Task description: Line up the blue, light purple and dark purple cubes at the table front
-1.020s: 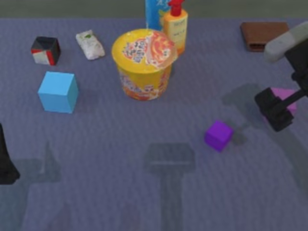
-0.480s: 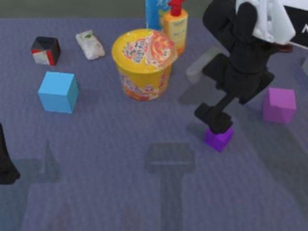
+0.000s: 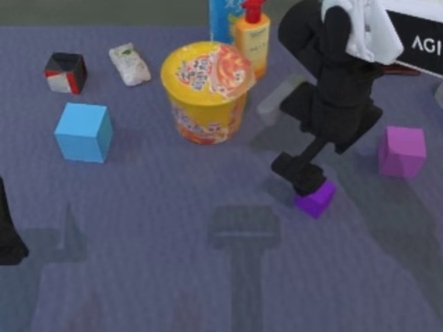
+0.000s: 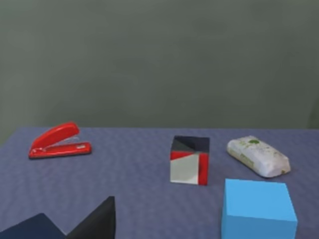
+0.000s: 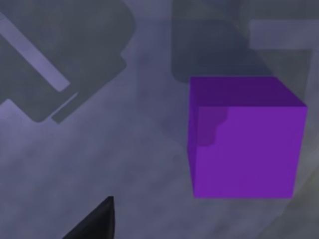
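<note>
The dark purple cube (image 3: 317, 198) (image 5: 246, 142) rests on the table (image 3: 173, 207) right of centre. My right gripper (image 3: 302, 177) hangs open just above its far-left corner. One dark fingertip (image 5: 102, 221) shows beside the cube, apart from it. The light purple cube (image 3: 401, 151) stands further right, free of the arm. At the left sits the blue cube (image 3: 84, 131) (image 4: 258, 209). My left gripper (image 3: 7, 238) stays parked, open, at the table's left edge, one fingertip (image 4: 104, 219) in view.
A yellow noodle cup (image 3: 206, 90) stands at centre back, with an orange pump bottle (image 3: 252, 41) and a blue carton (image 3: 221, 17) behind it. A black, red and white cube (image 3: 66, 72), a white packet (image 3: 129, 63) and a red stapler (image 4: 60, 142) lie back left.
My right arm swung from beside the light purple cube at the right edge to over the dark purple cube, then eased slightly left. None of the cubes moved.
</note>
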Robot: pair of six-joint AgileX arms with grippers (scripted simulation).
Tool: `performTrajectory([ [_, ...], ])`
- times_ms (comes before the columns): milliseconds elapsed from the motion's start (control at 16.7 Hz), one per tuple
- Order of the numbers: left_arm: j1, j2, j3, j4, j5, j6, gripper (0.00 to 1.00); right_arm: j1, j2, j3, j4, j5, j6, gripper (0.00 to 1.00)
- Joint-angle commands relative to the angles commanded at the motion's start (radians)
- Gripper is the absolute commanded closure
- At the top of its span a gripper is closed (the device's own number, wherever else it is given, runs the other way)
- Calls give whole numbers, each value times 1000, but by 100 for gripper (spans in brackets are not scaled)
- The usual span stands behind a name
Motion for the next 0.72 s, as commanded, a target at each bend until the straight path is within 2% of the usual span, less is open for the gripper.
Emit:
performTrajectory([
  [180,0,0,0,0,0,0,0,3,15,-30,40,0,-2,0],
  [540,0,0,0,0,0,0,0,6,96,-175,276,1,2,0],
  [720,0,0,0,0,0,0,0,7,110,-197,305,1,2,0],
])
